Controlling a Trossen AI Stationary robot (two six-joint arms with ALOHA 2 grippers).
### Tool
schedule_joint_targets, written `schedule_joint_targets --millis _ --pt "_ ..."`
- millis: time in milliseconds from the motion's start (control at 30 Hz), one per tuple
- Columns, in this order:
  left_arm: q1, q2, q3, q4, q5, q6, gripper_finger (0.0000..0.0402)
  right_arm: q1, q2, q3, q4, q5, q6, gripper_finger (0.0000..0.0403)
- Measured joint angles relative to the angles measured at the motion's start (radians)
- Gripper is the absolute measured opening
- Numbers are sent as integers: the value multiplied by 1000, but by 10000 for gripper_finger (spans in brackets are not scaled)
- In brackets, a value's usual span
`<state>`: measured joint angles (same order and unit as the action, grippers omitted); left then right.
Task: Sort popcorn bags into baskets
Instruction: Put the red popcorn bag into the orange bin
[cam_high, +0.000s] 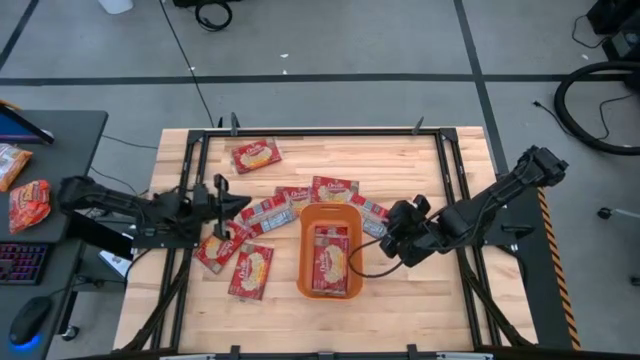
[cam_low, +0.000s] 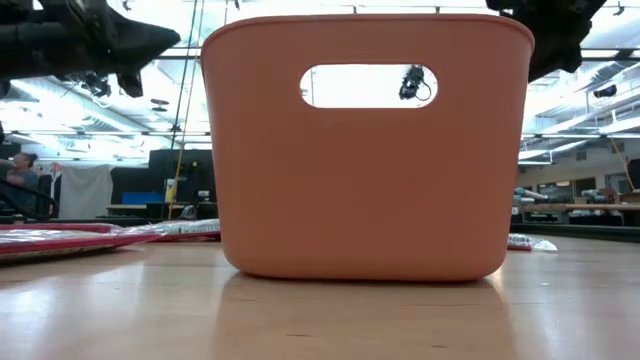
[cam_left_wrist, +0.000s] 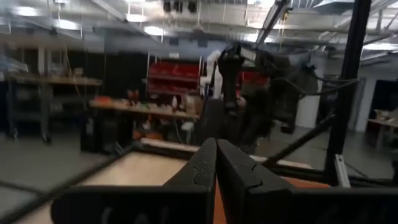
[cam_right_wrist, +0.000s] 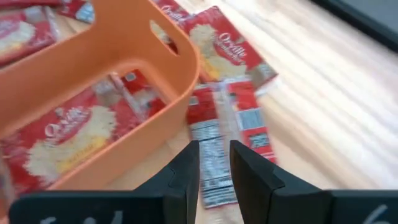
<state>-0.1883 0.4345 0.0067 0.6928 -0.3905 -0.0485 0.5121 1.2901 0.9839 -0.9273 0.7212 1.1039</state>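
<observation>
The orange basket (cam_high: 330, 212) stands at mid-table and holds two red popcorn bags (cam_high: 330, 258) lying flat. Several more bags lie flat on the wood to its left and far side, one alone near the far edge (cam_high: 256, 154). My left gripper (cam_high: 243, 204) hovers shut over the bags left of the basket, pointing level toward it. My right gripper (cam_right_wrist: 214, 163) is slightly open, slanting down over a bag (cam_right_wrist: 214, 134) that lies back side up by the basket's right wall (cam_right_wrist: 155, 118). In the low view the basket (cam_low: 365, 180) hides most bags.
Black frame rails (cam_high: 190, 180) run along the table's left and right sides. A dark desk (cam_high: 50, 180) to the left carries a keyboard, a mouse and other snack packets. Bare wood (cam_high: 420, 300) lies near the basket's near-right side.
</observation>
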Motion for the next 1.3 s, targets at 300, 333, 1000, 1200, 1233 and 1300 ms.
schedule_joint_targets --millis 300,333,1000,1200,1233,1300 --pt "-1 170 10 -72 -27 -103 75 2 -154 -110 31 96 -145 93" --pt "-1 185 24 -99 -43 -111 86 2 -176 -125 33 111 -160 93" --pt "-2 644 426 -707 -180 -270 206 -64 -309 -526 1134 246 -1041 93" --pt "-8 807 487 -752 -98 -388 237 -70 -309 -559 1249 123 -1099 93" --pt "-15 836 507 -777 -98 -398 236 -70 -306 -562 1249 116 -1091 93" --pt "-36 896 551 -829 -109 -411 231 -68 -292 -565 1248 102 -1074 93"
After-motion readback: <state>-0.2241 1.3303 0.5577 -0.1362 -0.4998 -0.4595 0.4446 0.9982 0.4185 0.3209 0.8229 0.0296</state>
